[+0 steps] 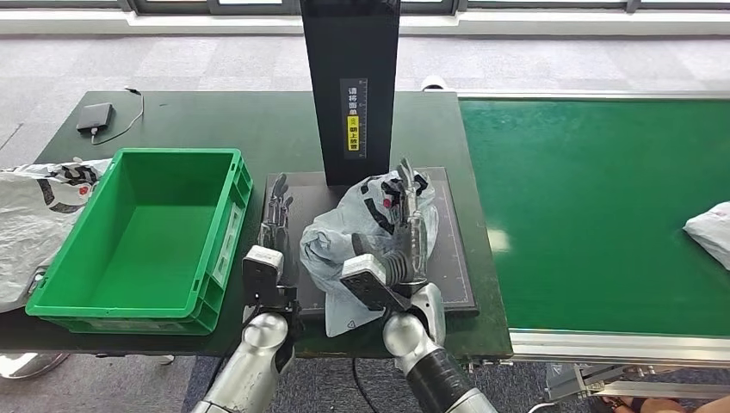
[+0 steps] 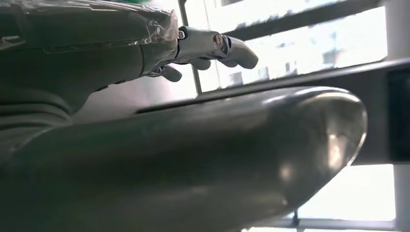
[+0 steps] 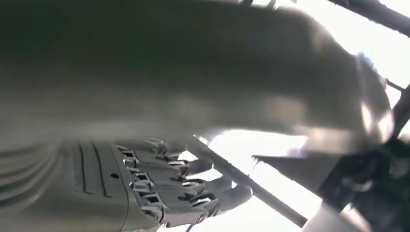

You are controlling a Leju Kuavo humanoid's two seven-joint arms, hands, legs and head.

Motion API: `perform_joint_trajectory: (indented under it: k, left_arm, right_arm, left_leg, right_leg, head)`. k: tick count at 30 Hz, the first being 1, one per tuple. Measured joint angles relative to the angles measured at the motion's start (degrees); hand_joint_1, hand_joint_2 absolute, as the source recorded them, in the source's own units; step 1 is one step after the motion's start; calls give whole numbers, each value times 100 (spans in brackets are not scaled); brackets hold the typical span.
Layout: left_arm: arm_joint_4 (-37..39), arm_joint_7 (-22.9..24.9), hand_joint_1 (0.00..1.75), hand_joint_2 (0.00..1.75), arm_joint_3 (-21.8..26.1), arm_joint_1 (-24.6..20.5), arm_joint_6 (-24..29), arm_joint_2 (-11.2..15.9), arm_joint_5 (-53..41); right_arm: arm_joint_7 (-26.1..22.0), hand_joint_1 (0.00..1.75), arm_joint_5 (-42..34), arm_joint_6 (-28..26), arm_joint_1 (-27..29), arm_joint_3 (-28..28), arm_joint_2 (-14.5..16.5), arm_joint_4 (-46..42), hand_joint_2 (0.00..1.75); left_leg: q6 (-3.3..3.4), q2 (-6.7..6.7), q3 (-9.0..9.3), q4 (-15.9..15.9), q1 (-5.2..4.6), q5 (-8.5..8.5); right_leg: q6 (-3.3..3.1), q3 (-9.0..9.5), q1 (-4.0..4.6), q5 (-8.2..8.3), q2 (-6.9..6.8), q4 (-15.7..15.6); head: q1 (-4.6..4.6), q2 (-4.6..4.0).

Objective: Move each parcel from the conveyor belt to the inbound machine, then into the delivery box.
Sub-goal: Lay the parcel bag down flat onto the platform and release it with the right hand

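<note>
Parcel (image 1: 349, 249) first — a pale blue-grey plastic bag, crumpled, lay on the black platform of the inbound machine (image 1: 456, 258), at the foot of its dark upright column (image 1: 350, 86). Its bulk ran roughly from the near edge of the platform up toward the column, sagging a little over the near edge.

My right robot hand (image 1: 405, 232) stood over the right side of that bag, fingers up and spread apart, touching or just above the plastic; I could not tell from the head view whether anything was pinched, and the right wrist view showed my fingers loosely curled with nothing plainly in them. My left robot hand (image 1: 275, 215) was held on edge and extended above the platform just beside the bag's left edge, fingers straight, holding nothing.

So the bag sat between my two robot hands, the right one nearer. The green delivery box (image 1: 219, 224) stood empty on the surface to the left of the platform — the side my left arm covers. I judged the scanning step in hand, the transfer to the box not yet done. A second white parcel (image 1: 710, 231) waited on the green conveyor belt (image 1: 594, 215), far right.
</note>
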Motion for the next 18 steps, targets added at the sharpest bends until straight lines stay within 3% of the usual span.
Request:
perform_joint_trajectory:
  k: [4,7,12,15,18]
  left_arm:
    - [-1079,-193,0,0,-416,367,673,149,-27]
    - [-1380,-194,0,0,-616,442,827,198,-104]
    - [-1365,-194,0,0,-714,441,1122,205,-117]
    - [-1231,-170,0,0,-783,398,1476,202,-491]
    - [-788,156,0,0,-973,193,1416,179,-1322]
  right_arm:
    - [-62,0,-548,61,642,221,-468,-1950,175]
    - [-56,0,-1310,667,659,486,-705,-2608,175]
    - [-56,0,-1529,1022,626,811,-970,-3262,175]
    - [-55,0,-1448,905,628,1057,-1127,-3654,175]
    - [-57,0,-1309,613,601,1400,-1280,-4006,175]
  left_leg:
    - [3,-1,-9,0,-2,-11]
    - [-1,4,-3,0,-2,-18]
    - [-4,4,2,0,-1,-11]
    - [-2,3,4,0,-1,-8]
    - [-1,0,4,0,-1,-8]
  right_leg:
    - [2,-5,-2,-3,-2,-3]
    - [2,-5,-2,-5,3,-6]
    - [1,-2,1,-4,3,-3]
    - [1,0,0,-3,3,-2]
    - [1,3,-1,-3,0,-2]
  head:
    - [1,1]
    - [0,0]
    - [0,0]
    - [0,0]
    - [1,1]
